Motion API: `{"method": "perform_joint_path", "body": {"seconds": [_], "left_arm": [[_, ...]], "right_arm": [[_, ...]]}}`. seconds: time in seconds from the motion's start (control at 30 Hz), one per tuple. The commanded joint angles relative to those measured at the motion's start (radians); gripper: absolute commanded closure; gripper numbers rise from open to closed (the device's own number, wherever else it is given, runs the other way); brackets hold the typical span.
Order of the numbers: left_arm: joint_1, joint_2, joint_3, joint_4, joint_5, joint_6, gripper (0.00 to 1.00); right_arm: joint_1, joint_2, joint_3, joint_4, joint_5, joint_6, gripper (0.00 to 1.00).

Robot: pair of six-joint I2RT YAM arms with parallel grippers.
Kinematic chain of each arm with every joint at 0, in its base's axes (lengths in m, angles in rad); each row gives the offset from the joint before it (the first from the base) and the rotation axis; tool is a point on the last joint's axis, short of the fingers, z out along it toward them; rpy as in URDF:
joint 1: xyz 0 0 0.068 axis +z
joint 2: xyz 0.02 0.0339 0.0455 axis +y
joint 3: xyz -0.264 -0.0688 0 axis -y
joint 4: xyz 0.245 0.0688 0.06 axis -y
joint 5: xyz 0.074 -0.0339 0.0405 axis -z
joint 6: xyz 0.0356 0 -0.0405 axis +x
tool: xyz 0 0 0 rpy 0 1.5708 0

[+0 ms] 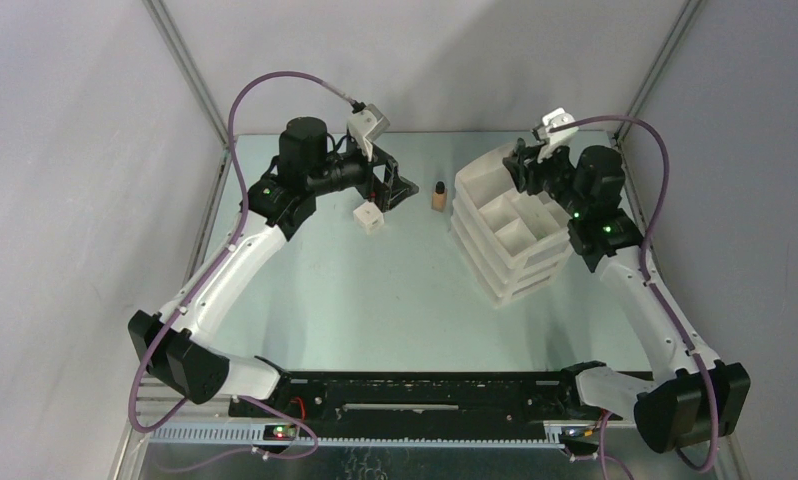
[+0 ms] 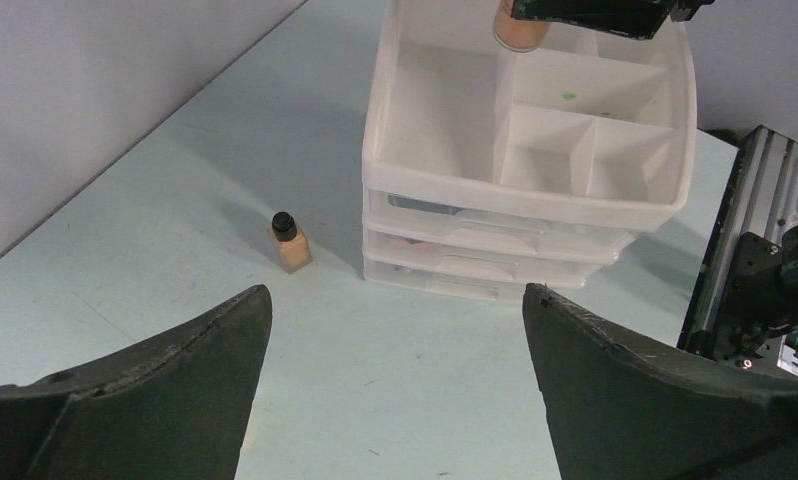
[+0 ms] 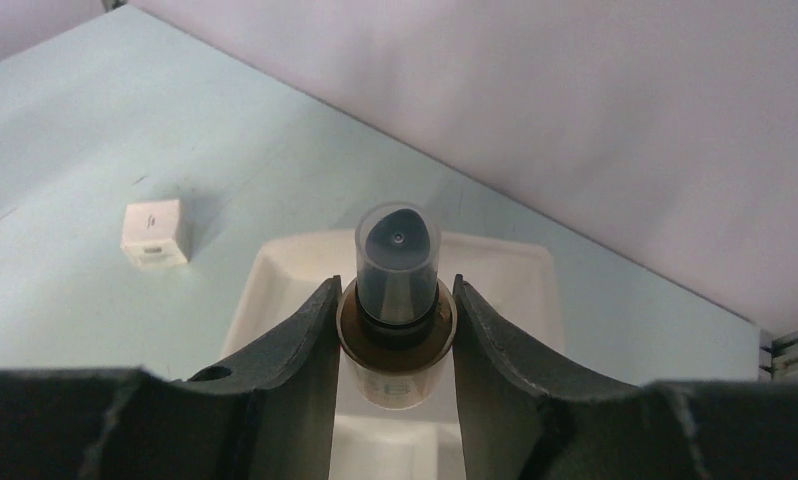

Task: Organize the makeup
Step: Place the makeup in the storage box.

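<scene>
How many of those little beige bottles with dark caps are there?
2. One bottle stands on the table left of the white organizer; the other bottle is held in the right jaws over its top tray. Drawers may hide more.

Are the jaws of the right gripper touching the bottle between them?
Touching. The right wrist view shows both jaws of the right gripper pressed against the bottle, with no gap.
</scene>
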Motion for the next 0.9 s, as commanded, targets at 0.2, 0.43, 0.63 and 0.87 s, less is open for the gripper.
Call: {"method": "perform_joint_path", "body": {"seconds": [0.2, 0.43, 0.63, 0.87], "left_arm": [[0.006, -0.046, -0.019, 0.006, -0.018, 0.029, 0.0], [0.008, -0.054, -0.03, 0.006, -0.028, 0.038, 0.0], [0.008, -0.054, -0.034, 0.009, -0.031, 0.038, 0.0], [0.008, -0.054, -0.038, 0.01, -0.028, 0.035, 0.0]], "right_arm": [[0.063, 0.161, 0.135, 0.064, 0.344, 0.123, 1.0], [0.065, 0.202, 0.142, 0.063, 0.401, 0.18, 1.0], [0.069, 0.224, 0.141, 0.042, 0.429, 0.217, 1.0], [0.092, 0.216, 0.062, 0.133, 0.489, 0.201, 1.0]]}}
